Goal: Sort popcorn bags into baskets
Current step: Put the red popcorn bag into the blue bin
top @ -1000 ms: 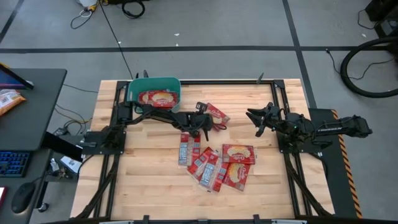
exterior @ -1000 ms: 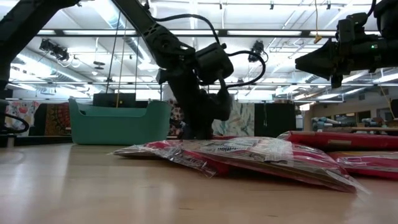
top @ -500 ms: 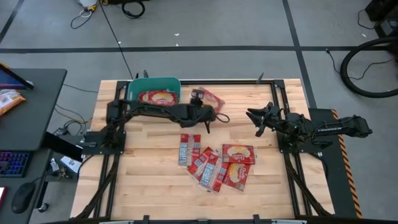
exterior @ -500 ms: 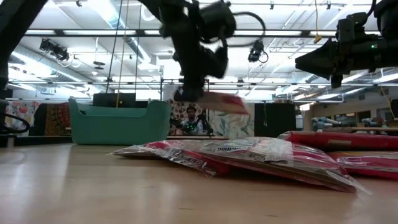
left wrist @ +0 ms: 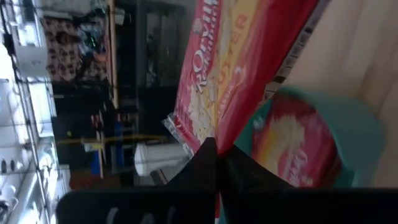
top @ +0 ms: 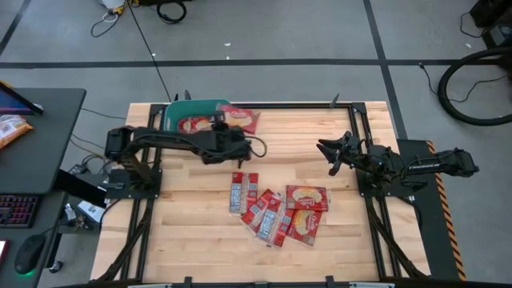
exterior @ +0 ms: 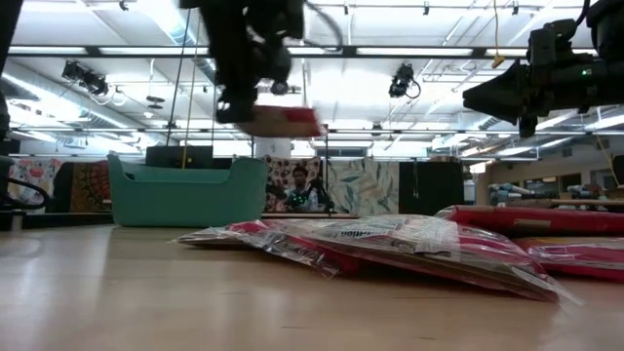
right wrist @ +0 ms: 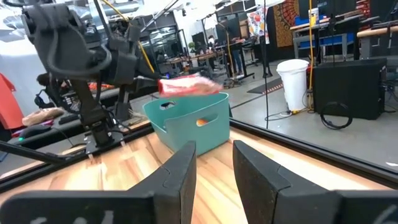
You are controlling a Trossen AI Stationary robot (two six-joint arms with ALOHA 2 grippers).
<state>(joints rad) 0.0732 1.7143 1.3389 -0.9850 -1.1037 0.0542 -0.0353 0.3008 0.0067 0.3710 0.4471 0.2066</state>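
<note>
My left gripper (top: 222, 122) is shut on one red popcorn bag (top: 241, 118) and hangs over the right end of the teal basket (top: 186, 107) at the table's far left. Another popcorn bag (top: 200, 126) lies flat inside the basket. Several more bags lie in an overlapping pile (top: 278, 210) on the wood near the table's middle. My right gripper (top: 323, 152) waits open above the table's right half, pointing left, away from all the bags. My left gripper pinches the popcorn bag between its two fingers (left wrist: 208, 154) at one short edge (left wrist: 219, 127). The bag is lifted clear and sticks out nearly level from the fingers (exterior: 284, 121), high above the basket's rim (exterior: 255, 164).
A black metal frame (top: 352, 120) runs along the table's far and side edges. Bare wood lies between the basket and the pile, and along the near edge. Left of the table stands a dark desk (top: 40, 136) with an orange packet (top: 12, 128).
My left gripper, shut on the bag, has lifted it clear of the table's middle. It has risen and swung toward the far left, to the basket's right end. The bag has gone from lying on the wood to hanging level in the air. The pile has not moved.
</note>
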